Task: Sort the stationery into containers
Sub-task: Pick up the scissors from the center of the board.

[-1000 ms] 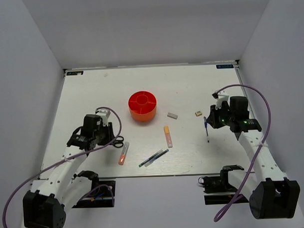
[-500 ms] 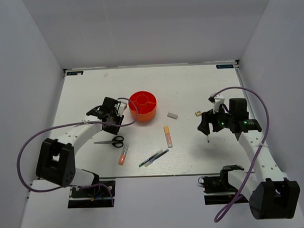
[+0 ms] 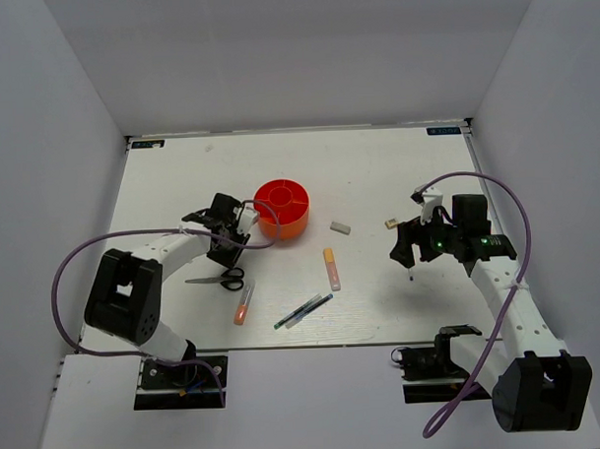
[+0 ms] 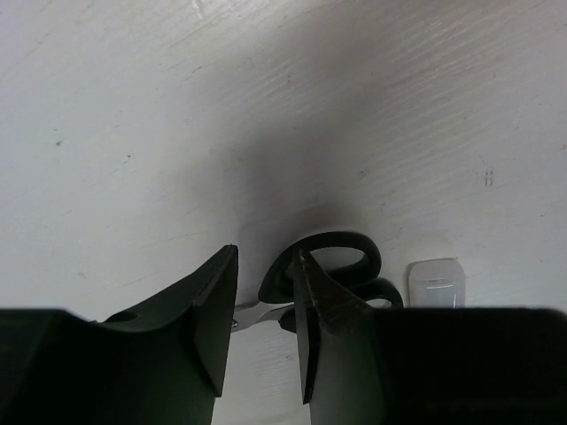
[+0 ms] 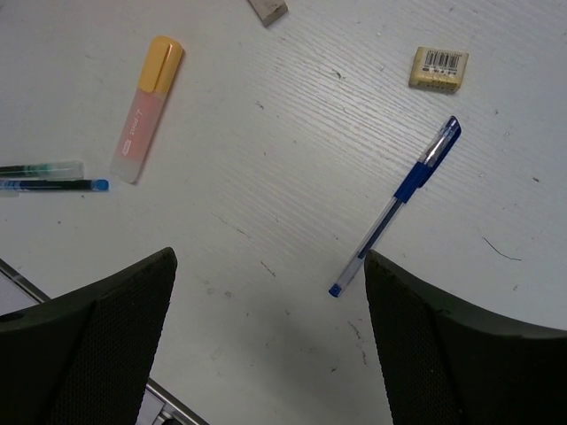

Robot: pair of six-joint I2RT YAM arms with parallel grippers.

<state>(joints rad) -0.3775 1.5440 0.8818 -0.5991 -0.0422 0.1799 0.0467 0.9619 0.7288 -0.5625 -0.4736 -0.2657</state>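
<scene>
Now: right gripper (image 3: pixel 409 246) hangs above the table near the right edge, jaws spread wide, nothing held. Blue pen (image 5: pixel 394 208) lies flat on the table directly below, between the two fingers but closer to the right one. Its long axis runs oblique to the closing line, cap end toward the tan eraser (image 5: pixel 438 69). Judgement: the wrist needs a shift toward the pen, and some rotation, before descent. The right arm is plainly the nearer for this item.

Left gripper (image 3: pixel 231 233) sits just beside the orange organiser (image 3: pixel 282 207), on its left-edge side; jaws barely parted, narrow gap, empty. Scissors (image 3: pixel 221 278) lie toward the near edge from it, handles showing past the fingertips in the left wrist view. The organiser stands mid-table toward the far edge, well apart from the pen.
</scene>
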